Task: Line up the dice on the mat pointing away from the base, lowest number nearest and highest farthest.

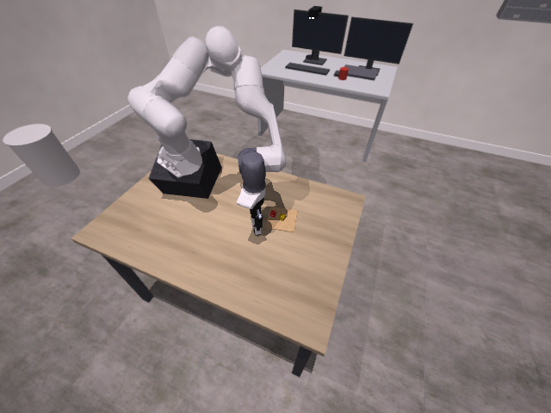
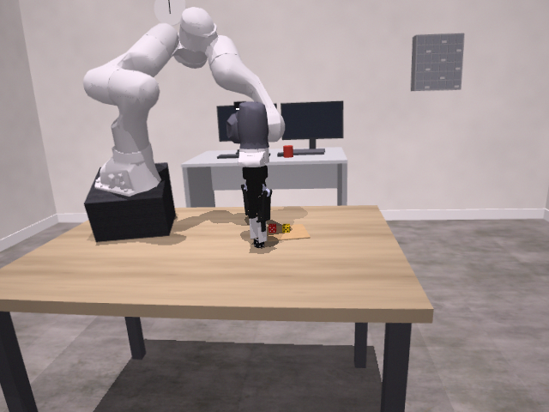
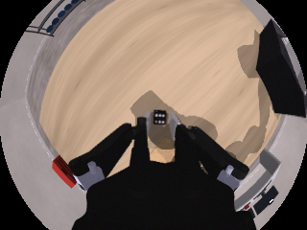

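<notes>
The end effector (image 1: 256,231) (image 2: 258,240) (image 3: 160,118) is released, fingers parted slightly around the black die (image 2: 258,243) (image 3: 159,117), which sits between or just beneath its tips. Likely light and rigid, the die should suit a gentle, low, centred pinch on opposite side faces; uneven contact could tip it.

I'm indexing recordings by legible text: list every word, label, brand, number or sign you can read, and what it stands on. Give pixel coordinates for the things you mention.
No words, labels, brands or printed numerals are readable.
Black die (image 2: 258,243) (image 3: 159,117): six white pips on the face toward the wrist camera, no numeral.
Red die (image 1: 272,213) (image 2: 272,228) and yellow die (image 1: 282,217) (image 2: 286,228): pips too small to count surely.
Grey wall panel (image 1: 529,10) (image 2: 438,66): pale marks, too small to read.
</notes>
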Action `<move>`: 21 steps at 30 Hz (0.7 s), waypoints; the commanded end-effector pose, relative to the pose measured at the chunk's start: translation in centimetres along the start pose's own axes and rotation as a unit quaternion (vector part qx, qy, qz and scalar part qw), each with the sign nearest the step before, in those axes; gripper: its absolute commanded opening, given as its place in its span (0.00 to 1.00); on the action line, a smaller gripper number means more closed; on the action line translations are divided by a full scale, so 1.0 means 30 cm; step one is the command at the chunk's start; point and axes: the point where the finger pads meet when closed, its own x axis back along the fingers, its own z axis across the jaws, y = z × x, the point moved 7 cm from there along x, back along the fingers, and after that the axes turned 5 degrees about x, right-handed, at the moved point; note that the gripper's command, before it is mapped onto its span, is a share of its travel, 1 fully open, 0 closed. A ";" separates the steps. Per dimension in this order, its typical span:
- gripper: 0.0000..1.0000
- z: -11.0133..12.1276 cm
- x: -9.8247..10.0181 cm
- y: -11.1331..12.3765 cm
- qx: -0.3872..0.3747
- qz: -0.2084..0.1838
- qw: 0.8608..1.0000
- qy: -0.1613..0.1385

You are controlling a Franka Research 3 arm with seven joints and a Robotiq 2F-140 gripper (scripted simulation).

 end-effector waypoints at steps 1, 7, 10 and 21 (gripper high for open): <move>0.25 -0.005 -0.017 0.000 0.005 0.000 1.000 -0.003; 0.25 -0.005 -0.052 0.000 0.005 0.000 1.000 -0.003; 0.25 -0.005 -0.064 0.000 0.005 0.000 1.000 -0.003; 0.25 -0.005 -0.070 0.000 0.005 0.000 1.000 -0.003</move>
